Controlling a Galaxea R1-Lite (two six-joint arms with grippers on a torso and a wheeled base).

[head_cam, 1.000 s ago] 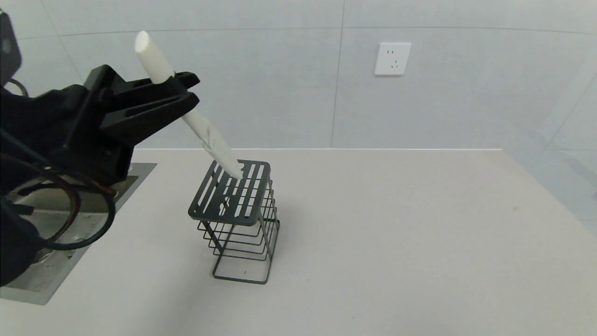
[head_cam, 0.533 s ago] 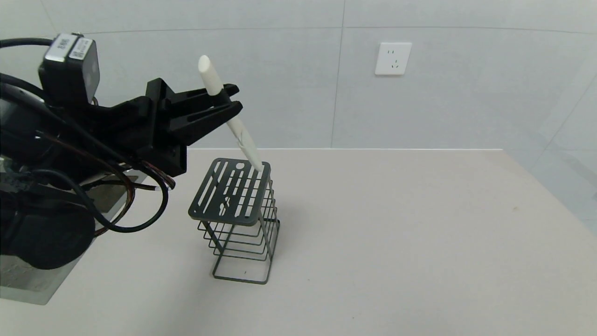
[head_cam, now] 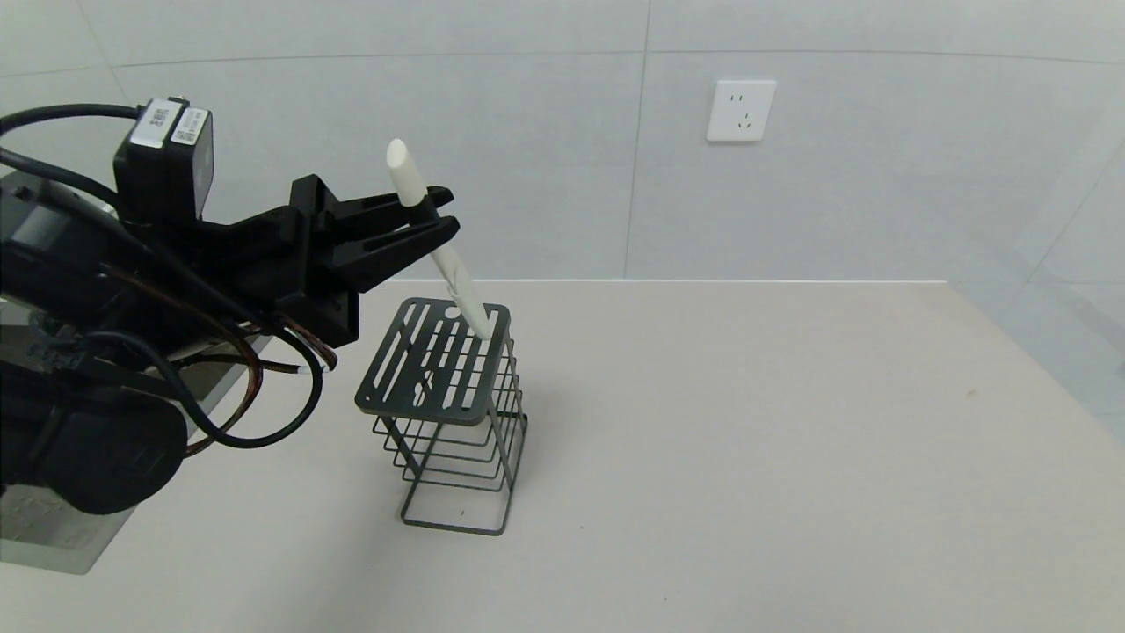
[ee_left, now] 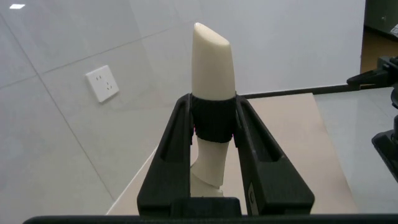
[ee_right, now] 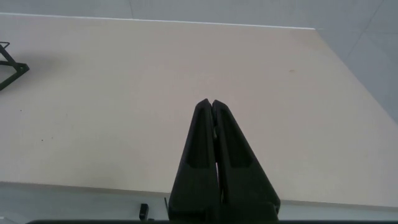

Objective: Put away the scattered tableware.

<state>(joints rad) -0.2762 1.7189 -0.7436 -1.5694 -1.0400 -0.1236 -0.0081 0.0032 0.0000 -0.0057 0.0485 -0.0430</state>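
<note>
Right gripper (ee_right: 212, 106): hanging over the table (ee_right: 93, 93), fingers pressed together, gripping nothing.
Rack (head_cam: 435, 369): standing upright on the table.
Left gripper (head_cam: 431, 215): hovering level above the rack, clamping a white utensil (head_cam: 450, 268) mid-shaft.
Utensil: leaning, lower tip meeting the rack's slotted top at its far corner.

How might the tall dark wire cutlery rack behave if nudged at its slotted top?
Probably light: the dark wire rack is thin open wire. Likely tippy: tall on a narrow base. It may slide on the smooth beige countertop.
</note>
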